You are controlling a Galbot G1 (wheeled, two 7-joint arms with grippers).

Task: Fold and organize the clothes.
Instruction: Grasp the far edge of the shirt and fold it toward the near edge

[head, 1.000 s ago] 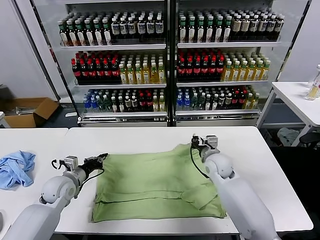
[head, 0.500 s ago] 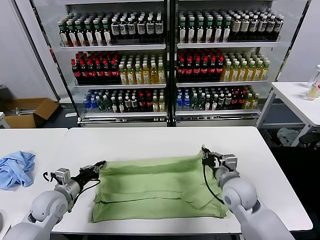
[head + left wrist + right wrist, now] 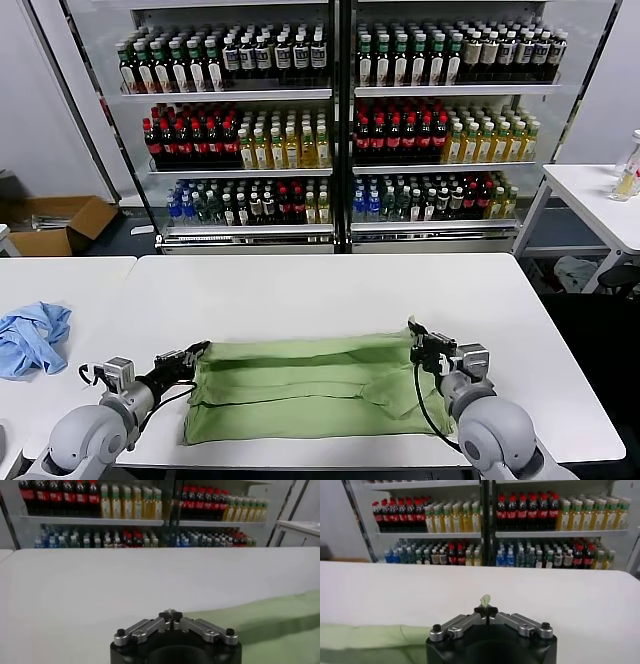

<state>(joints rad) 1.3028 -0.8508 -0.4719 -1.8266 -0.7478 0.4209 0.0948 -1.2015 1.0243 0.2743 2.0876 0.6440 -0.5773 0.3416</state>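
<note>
Both grippers are closed and pinch the green shirt (image 3: 310,385) at its far corners, the left gripper (image 3: 197,351) and the right gripper (image 3: 415,334), low above the white table (image 3: 300,290).

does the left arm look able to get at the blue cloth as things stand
Probably not right away. The blue cloth lies in the open on the neighbouring table on the left, nothing over it, but the left hand is shut on the green shirt and would have to let go first.

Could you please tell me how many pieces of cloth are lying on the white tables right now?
2: a green shirt spread on the middle table, and a crumpled blue cloth on the table to the robot's left. None appears hidden.
</note>
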